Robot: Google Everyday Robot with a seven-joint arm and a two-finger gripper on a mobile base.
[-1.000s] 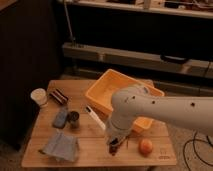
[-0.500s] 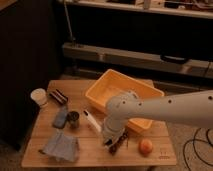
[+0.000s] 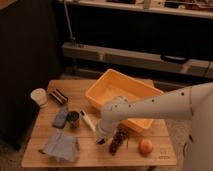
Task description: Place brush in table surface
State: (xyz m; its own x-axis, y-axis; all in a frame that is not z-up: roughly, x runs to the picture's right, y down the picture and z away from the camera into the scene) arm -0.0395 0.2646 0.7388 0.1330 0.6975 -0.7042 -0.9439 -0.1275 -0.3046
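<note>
At the far left of the surface [image 3: 150, 152], a light wooden plank top, a pale cup [image 3: 38, 96] stands near the edge, with a dark striped block [image 3: 58, 96] just beside it. Below them a bluish cloth [image 3: 61, 146] lies crumpled, and a second small bluish object [image 3: 60, 118] sits next to a dark can [image 3: 73, 118]. Right of the can is the brush [image 3: 87, 120], a slim white stick angled across the boards, held just above the wood. The end effector [image 3: 101, 138] now hovers low at the brush's lower end, its fingers closed on it. Compared with 1 second ago, the arm has swung leftward and its wrist has turned, while the brush has shifted only slightly; it is still held, so the placing appears nearly done and what remains is probably releasing it and pulling the arm clear without nudging the stick. Just right of the end effector a dark grape bunch [image 3: 118, 141] lies on the boards, close enough to be knocked on the way out. Behind the arm sits 1 container, an orange-yellow bin [image 3: 107, 85], tilted across the back of the surface; the part of its inside that shows looks empty, though the arm hides its near right corner. Farthest right, a small orange fruit [image 3: 145, 146] rests alone near the front edge.
</note>
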